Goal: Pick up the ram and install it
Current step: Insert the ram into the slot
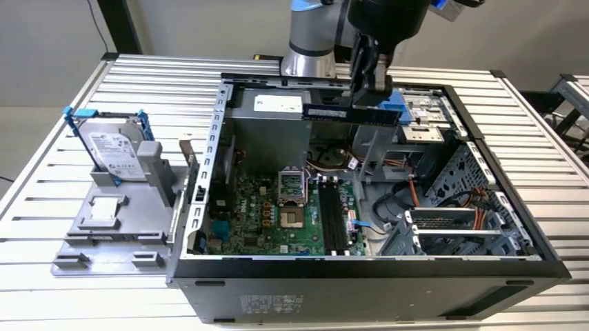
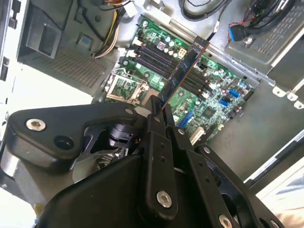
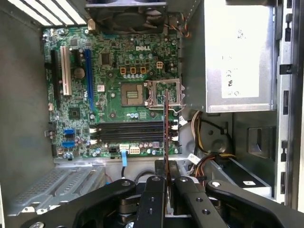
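My gripper (image 1: 370, 102) is shut on the ram (image 1: 350, 114), a long, thin dark board held level above the open computer case (image 1: 198, 227), near its back. In the second wrist view the ram (image 2: 183, 71) sticks out from the gripper (image 2: 159, 111) over the green motherboard (image 2: 209, 95). The first wrist view shows the ram (image 3: 166, 133) edge-on, rising from between the gripper (image 3: 166, 183) fingers and lying crosswise to the long black slots (image 3: 128, 133). Those slots (image 1: 333, 217) sit well below the ram, on the case floor.
A silver hard drive in a blue frame (image 1: 115, 152) and a small silver chip (image 1: 106, 209) sit on a grey fixture at the exterior view's left. Inside the case are a power supply (image 3: 237, 57), bundled cables (image 3: 204, 128), a fan (image 3: 126, 16) and a metal drive cage (image 1: 451, 227).
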Robot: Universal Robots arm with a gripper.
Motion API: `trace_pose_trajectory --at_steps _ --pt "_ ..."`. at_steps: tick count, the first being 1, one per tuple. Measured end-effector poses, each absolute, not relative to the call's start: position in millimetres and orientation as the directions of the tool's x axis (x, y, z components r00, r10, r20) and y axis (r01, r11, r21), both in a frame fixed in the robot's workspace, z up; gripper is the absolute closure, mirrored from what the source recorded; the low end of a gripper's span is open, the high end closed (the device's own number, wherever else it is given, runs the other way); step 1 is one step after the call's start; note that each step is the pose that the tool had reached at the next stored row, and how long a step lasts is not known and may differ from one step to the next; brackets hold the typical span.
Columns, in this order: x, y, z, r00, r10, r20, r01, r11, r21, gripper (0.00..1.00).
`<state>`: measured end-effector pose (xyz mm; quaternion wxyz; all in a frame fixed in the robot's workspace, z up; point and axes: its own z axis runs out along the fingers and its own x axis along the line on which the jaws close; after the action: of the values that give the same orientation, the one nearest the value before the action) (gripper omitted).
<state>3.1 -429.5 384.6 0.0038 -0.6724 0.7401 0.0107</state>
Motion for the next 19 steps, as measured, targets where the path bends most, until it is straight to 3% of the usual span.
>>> trace_pose_trajectory --at_steps 19 --pt "3.1 -435.1 384.6 -0.281 -0.959 -0.020 -0.960 0.281 0.011 1.00"
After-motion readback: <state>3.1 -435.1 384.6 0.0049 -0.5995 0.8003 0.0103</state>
